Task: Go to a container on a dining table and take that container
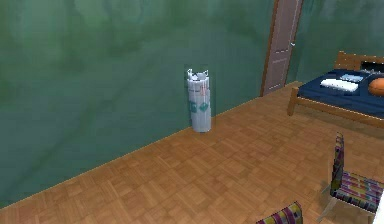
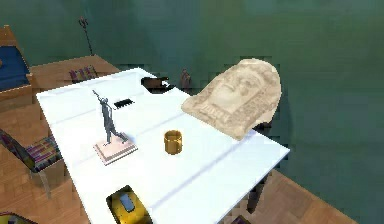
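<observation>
White desk (image 2: 70, 108) carries a gold container (image 2: 174, 142), upright, at three o'clock from the statuette (image 2: 107, 122); the end effector's state I cannot tell.

A home, with bed (image 1: 335, 97), dining table (image 2: 80, 118) and chair (image 1: 352, 186).

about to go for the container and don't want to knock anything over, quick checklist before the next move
1. Table alongside: white rectangular table lies in the arm side view: ok.
2. Target found: small gold cylindrical container stands upright on it: ok.
3. Room around it: dark figurine on a pink base and pale stone bust stand apart from it: ok.
4. Lined up for reach: container sits slightly left of that view's middle: cannot tell.
5. Driving room ahead: bare wooden floor: ok.
</observation>
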